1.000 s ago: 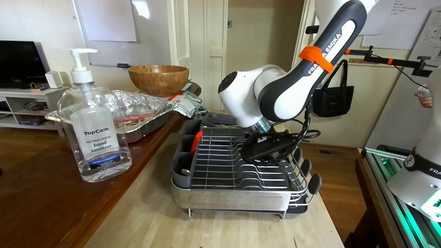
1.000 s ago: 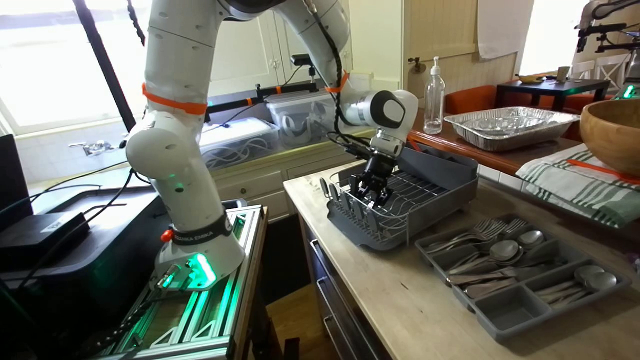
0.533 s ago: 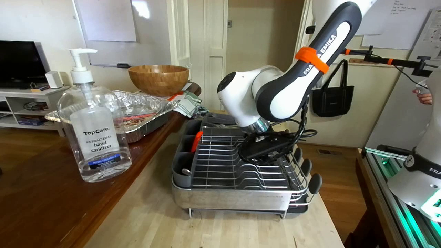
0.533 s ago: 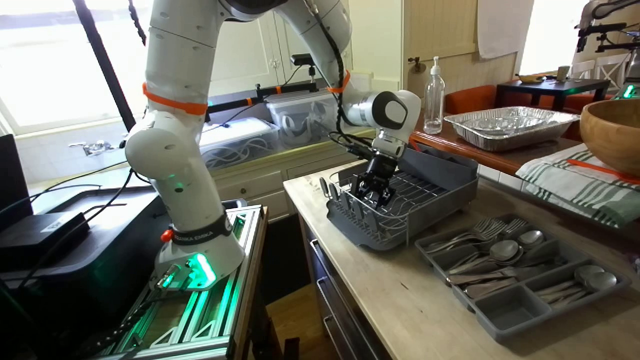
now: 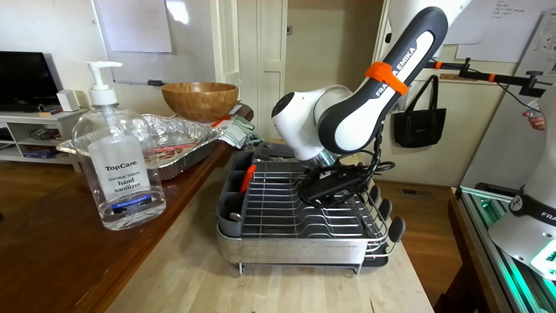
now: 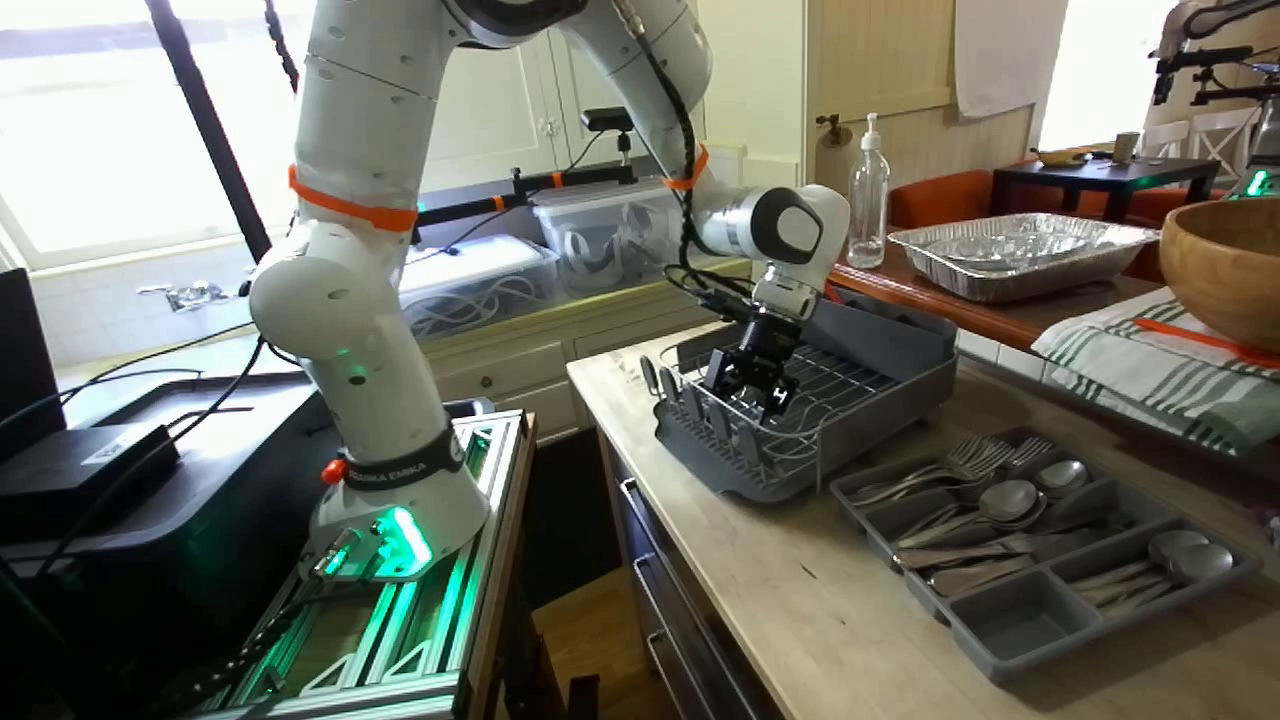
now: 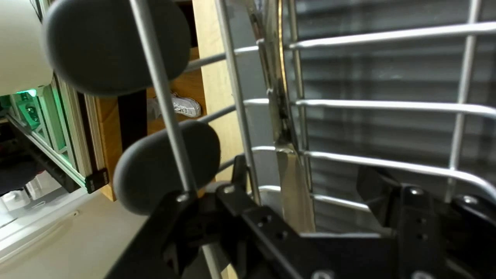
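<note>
My gripper is open and points down into the dish rack, near the side with the grey paddles. In the wrist view the gripper has its jaws wide apart. A flat metal utensil lies along the rack's wires between the jaws, apart from both. Another shiny metal piece lies beyond it along the same line. The dish rack has a steel front band and wire floor. One finger stands beside the rack's outer wire. In an exterior view, the wrist and cables hide the fingers.
A grey cutlery tray with forks, spoons and knives lies beside the rack. The rack's grey holder contains a red-handled item. A sanitizer bottle, foil pan and wooden bowl stand on the raised ledge.
The arm has moved slightly, away from the paddle side and toward the rack's middle. In an exterior view the fingers look wider apart now. The rack stays in place.
</note>
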Action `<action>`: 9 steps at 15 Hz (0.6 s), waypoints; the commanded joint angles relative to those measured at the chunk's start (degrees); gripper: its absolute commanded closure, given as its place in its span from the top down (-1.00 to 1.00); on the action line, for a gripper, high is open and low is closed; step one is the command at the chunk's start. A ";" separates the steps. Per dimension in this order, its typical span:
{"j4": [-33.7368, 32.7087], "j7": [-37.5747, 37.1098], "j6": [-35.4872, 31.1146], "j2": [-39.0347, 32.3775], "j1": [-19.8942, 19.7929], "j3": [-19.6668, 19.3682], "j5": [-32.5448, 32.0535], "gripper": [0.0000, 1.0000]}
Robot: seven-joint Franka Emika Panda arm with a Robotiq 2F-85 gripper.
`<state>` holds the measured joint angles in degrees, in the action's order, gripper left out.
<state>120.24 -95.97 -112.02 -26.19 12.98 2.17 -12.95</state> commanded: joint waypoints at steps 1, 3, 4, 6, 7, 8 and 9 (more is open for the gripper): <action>-1.43 2.61 1.83 -0.04 -0.40 -0.22 1.19 0.61; -1.57 3.22 2.08 0.09 -0.44 -0.11 1.42 -0.04; -1.47 3.63 2.66 0.44 -0.45 -0.02 1.55 -0.18; -1.55 3.88 4.16 1.18 -0.17 0.08 1.26 -0.44; -1.37 3.74 4.95 1.82 0.08 0.16 0.97 0.40; -1.21 3.97 5.15 2.43 0.16 0.29 0.92 0.30; -1.16 4.03 5.17 2.93 0.25 0.33 0.85 0.31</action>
<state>119.74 -93.16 -108.40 -24.90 12.86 2.33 -12.61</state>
